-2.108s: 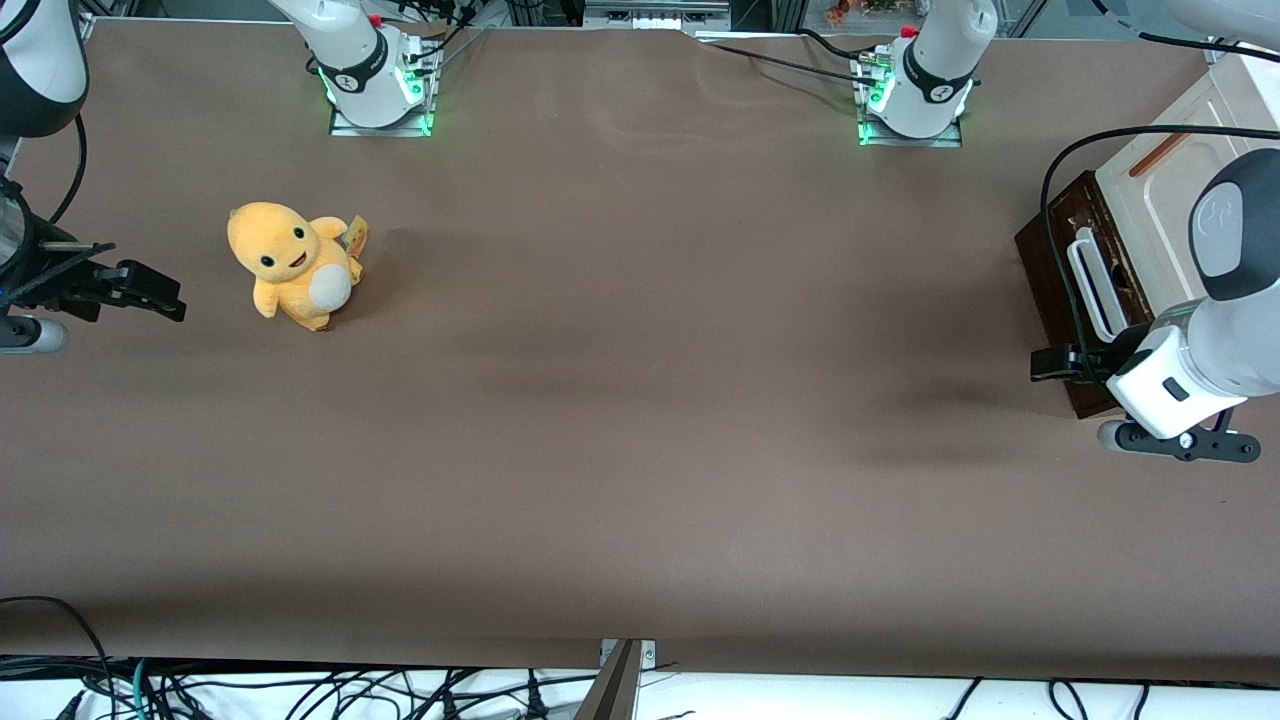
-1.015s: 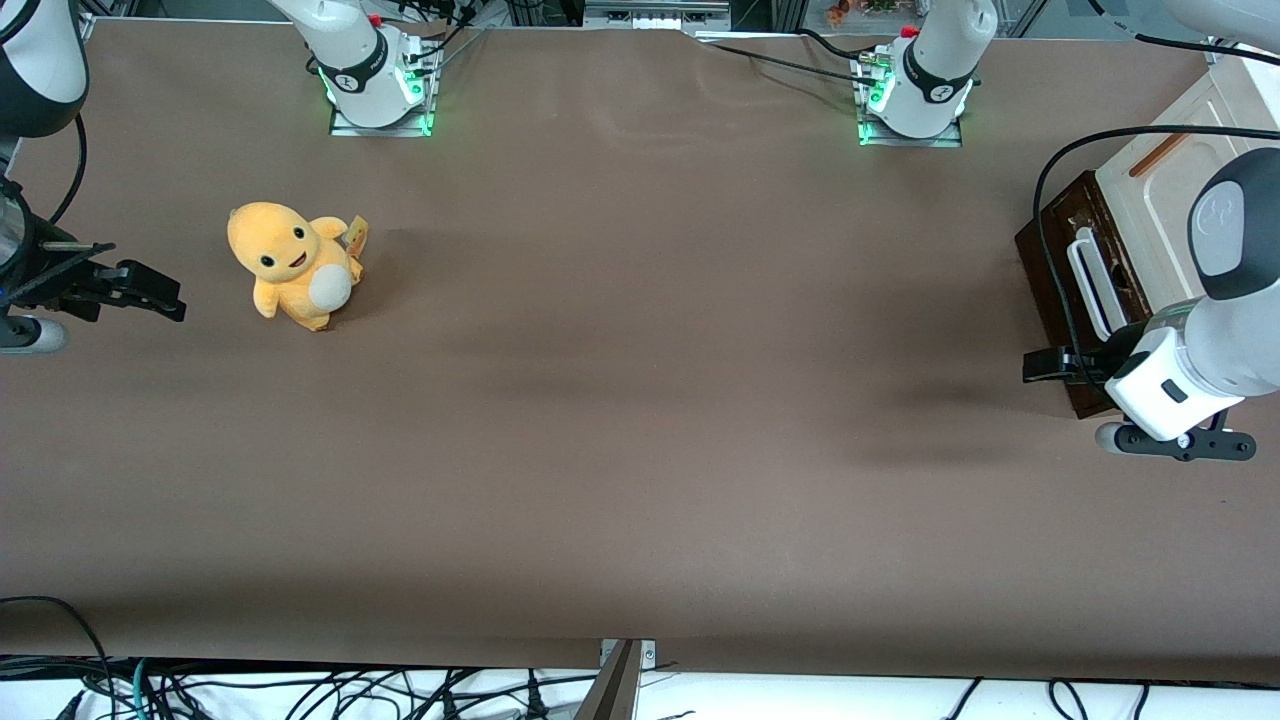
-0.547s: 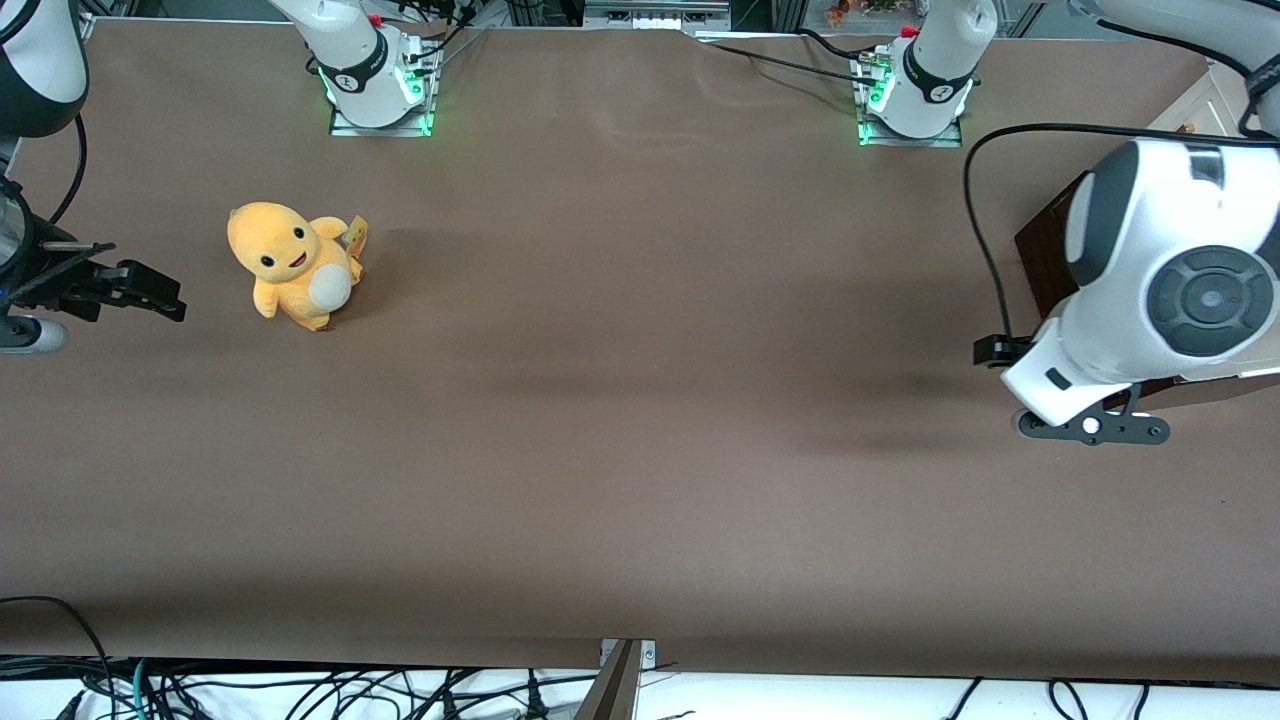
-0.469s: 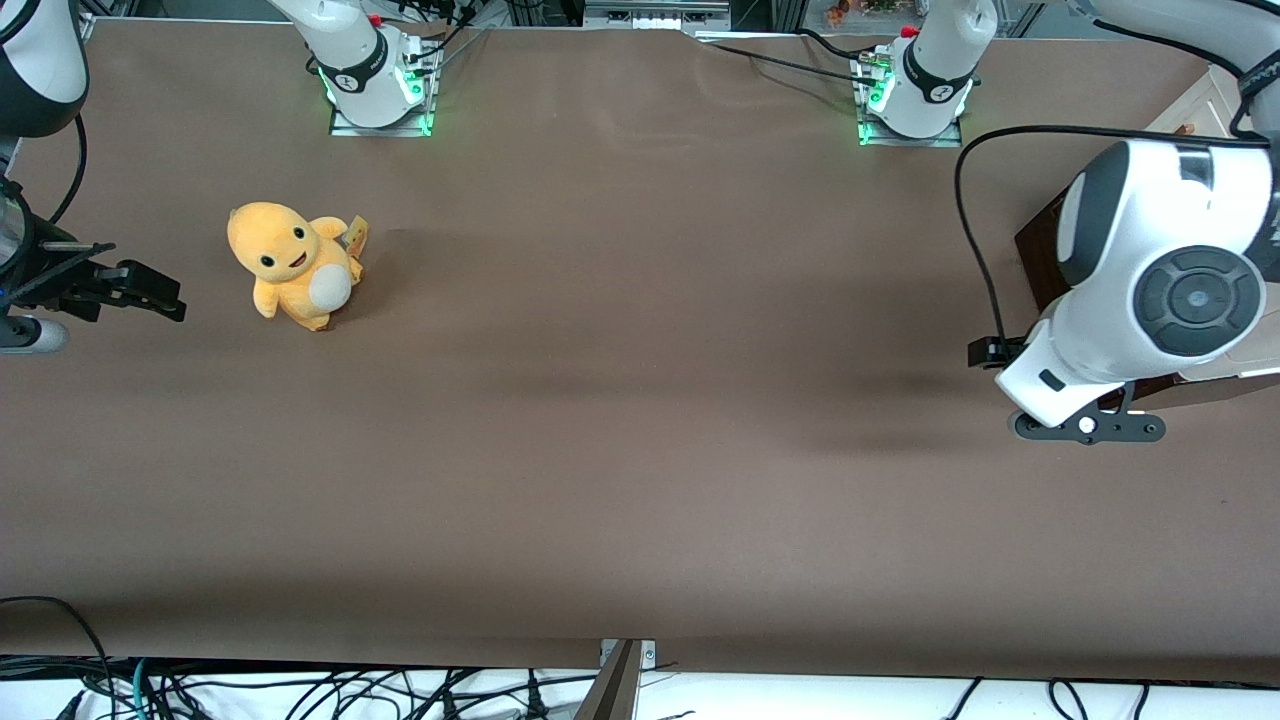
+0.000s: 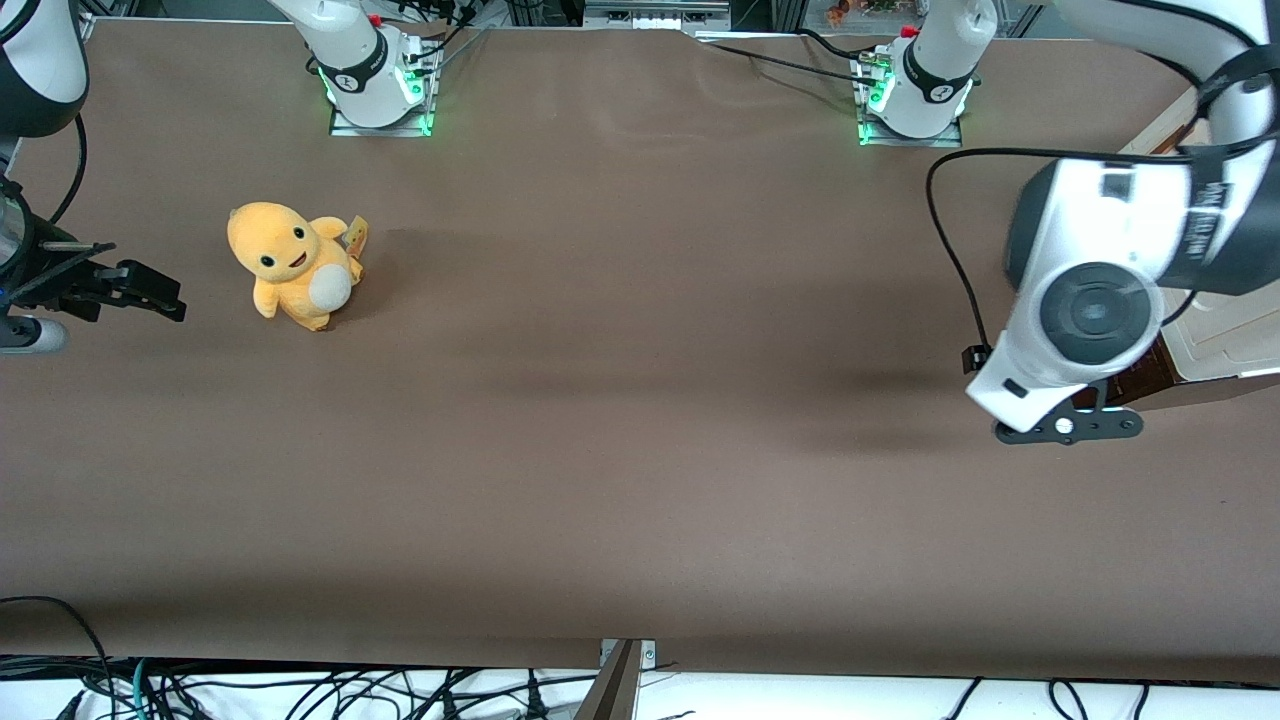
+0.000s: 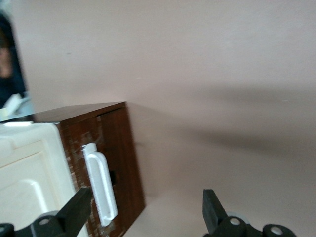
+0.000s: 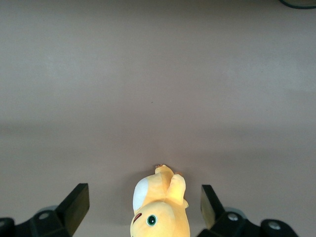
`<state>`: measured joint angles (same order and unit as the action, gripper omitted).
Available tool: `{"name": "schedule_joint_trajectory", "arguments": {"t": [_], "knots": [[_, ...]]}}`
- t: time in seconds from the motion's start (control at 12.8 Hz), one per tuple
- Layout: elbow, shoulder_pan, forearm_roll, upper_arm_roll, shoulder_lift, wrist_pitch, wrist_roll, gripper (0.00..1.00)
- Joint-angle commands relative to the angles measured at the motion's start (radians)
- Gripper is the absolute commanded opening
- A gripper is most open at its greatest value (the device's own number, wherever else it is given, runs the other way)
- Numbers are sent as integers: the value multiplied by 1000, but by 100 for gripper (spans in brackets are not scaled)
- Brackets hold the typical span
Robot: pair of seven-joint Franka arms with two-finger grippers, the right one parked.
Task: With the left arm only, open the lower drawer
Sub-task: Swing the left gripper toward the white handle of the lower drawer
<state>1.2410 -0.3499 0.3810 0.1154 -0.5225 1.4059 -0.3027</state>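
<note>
A brown table (image 5: 640, 400) carries 1 yellow plush toy (image 5: 293, 264) at upper left and 1 wooden drawer cabinet (image 6: 84, 163) at the frame's right edge; the gripper (image 6: 143, 217) hovers above.

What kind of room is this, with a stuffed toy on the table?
Probably a robotics lab: the left arm and its open gripper hover by a small lower drawer, arm bases bolted to the table, cables along its edge.

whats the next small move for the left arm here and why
Probably ease the gripper toward the drawer front so its open fingers straddle the white loop handle. In the wrist view the lower drawer looks shut, with the handle apart from the fingers and nothing between them. In the front view the left arm hangs above the drawer unit, hiding most of it.
</note>
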Motion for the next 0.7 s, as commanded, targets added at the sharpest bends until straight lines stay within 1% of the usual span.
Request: {"name": "schedule_joint_trajectory", "arguments": {"t": [0.0,0.08,0.39,0.62], "knots": [[3,-60,145,7,-45,-94,-39,100],[3,-69,166,7,-63,-119,-44,100],[6,-93,297,7,-145,-205,-107,100],[40,-95,305,7,-169,-217,-247,100]]}}
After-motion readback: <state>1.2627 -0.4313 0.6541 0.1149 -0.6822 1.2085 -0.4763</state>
